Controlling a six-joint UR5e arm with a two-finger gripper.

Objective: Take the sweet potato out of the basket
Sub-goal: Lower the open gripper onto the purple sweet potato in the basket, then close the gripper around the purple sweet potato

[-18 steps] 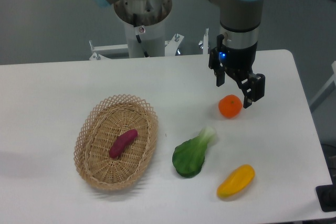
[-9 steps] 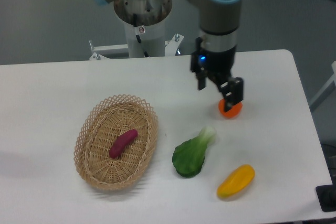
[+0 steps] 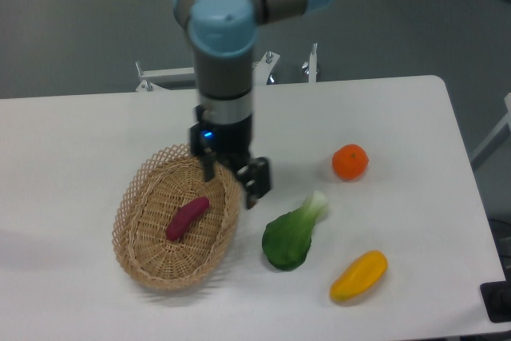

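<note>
Fingers of the gripper stand spread and released, holding nothing, over the right rim of the basket; one finger is at the rim's upper right, the other hangs just outside it. Inside the basket the sweet potato lies tilted on the woven floor, down and left of the fingers, with nothing on top of it. The basket sits toward the left half of the table. Just right of the basket lies a green leafy vegetable. Toward the table's right edge sits a round orange, and near the front right corner a yellow-orange fruit.
</note>
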